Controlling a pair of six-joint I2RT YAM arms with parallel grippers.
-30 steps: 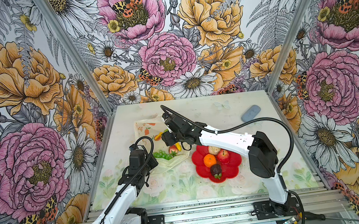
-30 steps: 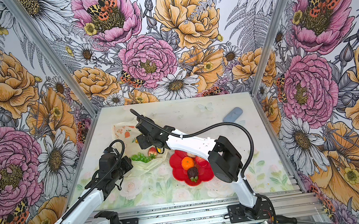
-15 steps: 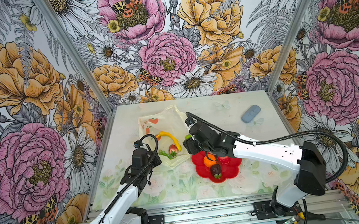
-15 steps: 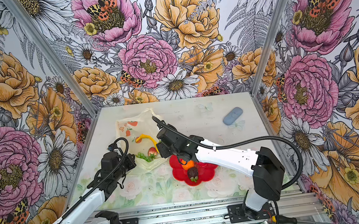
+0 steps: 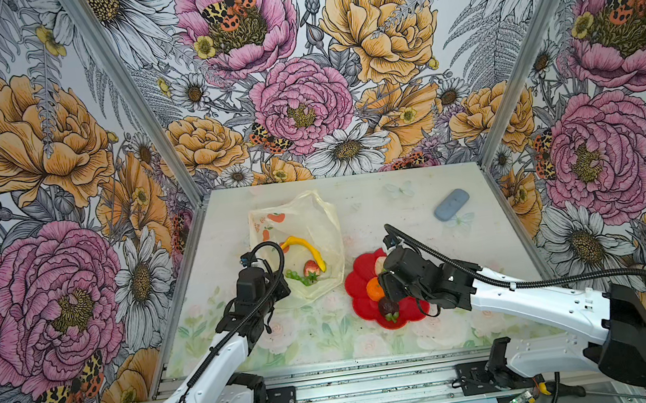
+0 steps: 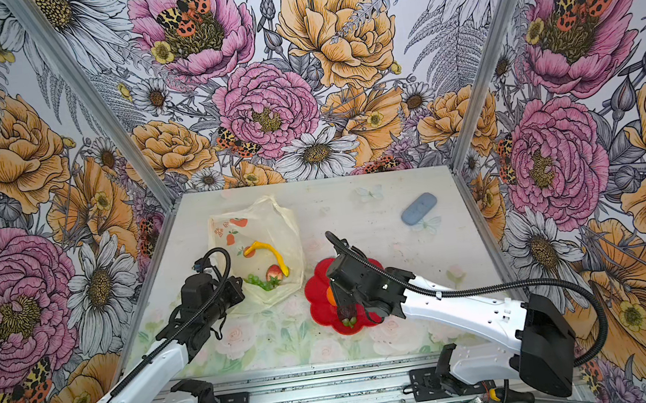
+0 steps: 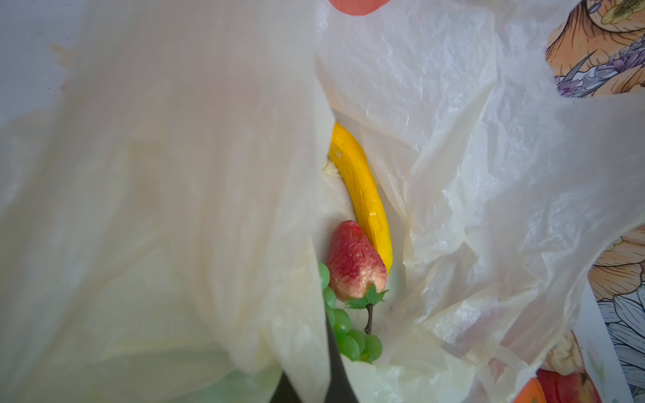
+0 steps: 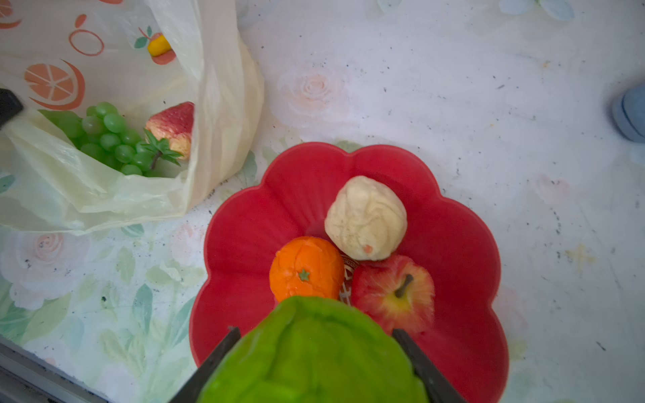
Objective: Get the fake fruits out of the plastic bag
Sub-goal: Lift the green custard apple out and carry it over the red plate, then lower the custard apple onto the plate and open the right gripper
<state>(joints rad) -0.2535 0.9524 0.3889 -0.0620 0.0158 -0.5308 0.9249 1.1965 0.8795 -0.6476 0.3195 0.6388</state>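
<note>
The plastic bag (image 5: pixel 306 217) lies open at the table's middle left, with a yellow banana (image 5: pixel 307 247), a strawberry (image 5: pixel 311 268) and green grapes (image 5: pixel 295 277) inside. My left gripper (image 5: pixel 282 290) is shut on the bag's near edge, and the film (image 7: pixel 174 174) drapes over its fingers (image 7: pixel 335 373). My right gripper (image 8: pixel 316 349) hovers over the red plate (image 8: pixel 244 226), shut on the bumpy green fruit (image 8: pixel 314 352). In the plate lie an orange (image 8: pixel 305 272), a pale pear (image 8: pixel 364 218), a red apple (image 8: pixel 394 289) and a dark mangosteen (image 5: pixel 388 307).
A blue-grey oblong object (image 5: pixel 451 204) lies at the back right of the table. Flowered walls close in the left, back and right sides. A metal rail (image 5: pixel 357 391) with both arm bases runs along the front edge.
My right gripper has pulled back out of the bag and swung right, coming over the red plate with the bumpy green fruit. The left gripper has kept its hold on the bag.
</note>
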